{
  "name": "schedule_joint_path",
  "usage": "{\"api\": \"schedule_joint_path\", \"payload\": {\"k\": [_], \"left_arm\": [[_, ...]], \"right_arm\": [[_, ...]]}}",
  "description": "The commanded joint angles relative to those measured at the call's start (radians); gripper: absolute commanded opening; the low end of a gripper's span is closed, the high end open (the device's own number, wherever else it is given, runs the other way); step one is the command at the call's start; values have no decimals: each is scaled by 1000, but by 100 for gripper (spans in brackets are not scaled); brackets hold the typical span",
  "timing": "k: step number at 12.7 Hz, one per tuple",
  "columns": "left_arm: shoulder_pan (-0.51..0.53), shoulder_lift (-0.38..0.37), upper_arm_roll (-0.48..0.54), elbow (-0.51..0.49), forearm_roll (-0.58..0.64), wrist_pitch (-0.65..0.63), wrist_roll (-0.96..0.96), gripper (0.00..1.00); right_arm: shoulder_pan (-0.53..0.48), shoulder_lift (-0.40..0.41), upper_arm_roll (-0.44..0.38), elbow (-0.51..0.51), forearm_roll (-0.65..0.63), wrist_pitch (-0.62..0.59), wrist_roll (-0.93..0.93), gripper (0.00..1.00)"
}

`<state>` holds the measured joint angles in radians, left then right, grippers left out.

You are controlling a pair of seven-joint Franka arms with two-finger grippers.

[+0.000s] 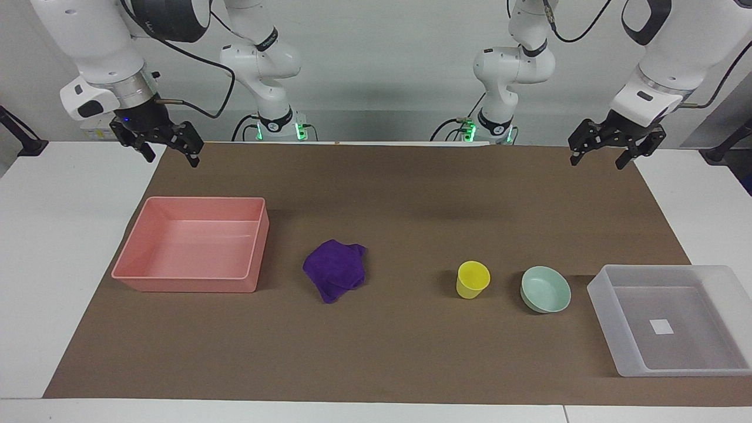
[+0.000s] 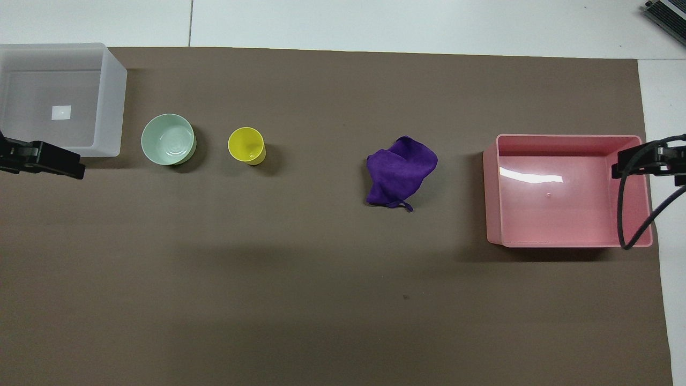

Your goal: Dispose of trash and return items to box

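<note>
Brown mat (image 1: 376, 194) carries cloth (image 1: 336, 270), cup (image 1: 472, 279), bowl (image 1: 546, 289) — box (image 1: 675, 320) cut off; left gripper (image 1: 605, 157) and right gripper (image 1: 170, 157) hang apart-jawed.

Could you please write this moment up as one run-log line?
left gripper: open, waiting | right gripper: open, waiting | purple cloth, yellow cup, green bowl: on mat | translucent box, pink tray: empty

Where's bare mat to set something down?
Free: the wide strip nearer the robots than the row, and the gap between cloth and cup. Tight: cup, bowl and clear tray sit close together. Both pincers hang open over the mat's ends.
</note>
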<state>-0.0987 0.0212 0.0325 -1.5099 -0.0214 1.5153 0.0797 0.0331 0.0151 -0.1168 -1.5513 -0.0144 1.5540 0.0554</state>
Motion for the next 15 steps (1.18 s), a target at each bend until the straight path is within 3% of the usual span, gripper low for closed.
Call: {"api": "schedule_joint_path", "payload": {"k": [1,8,11,15], "left_arm": [[-7,-3,4,-1,3,0,-11,100],[5,17,3,2,-12,89,-9,100],[7,100,4,13,-12,141,-11,100],[8,265,10,49,-12,299,-11,100]], "right_arm": [[2,-7,3,-4,16,-3,12,100],[11,-7,26,-22,25,75,18,100],[91,8,29,-98,25,252,30,100],[221,187,31,-98,25,489,171,100]]}}
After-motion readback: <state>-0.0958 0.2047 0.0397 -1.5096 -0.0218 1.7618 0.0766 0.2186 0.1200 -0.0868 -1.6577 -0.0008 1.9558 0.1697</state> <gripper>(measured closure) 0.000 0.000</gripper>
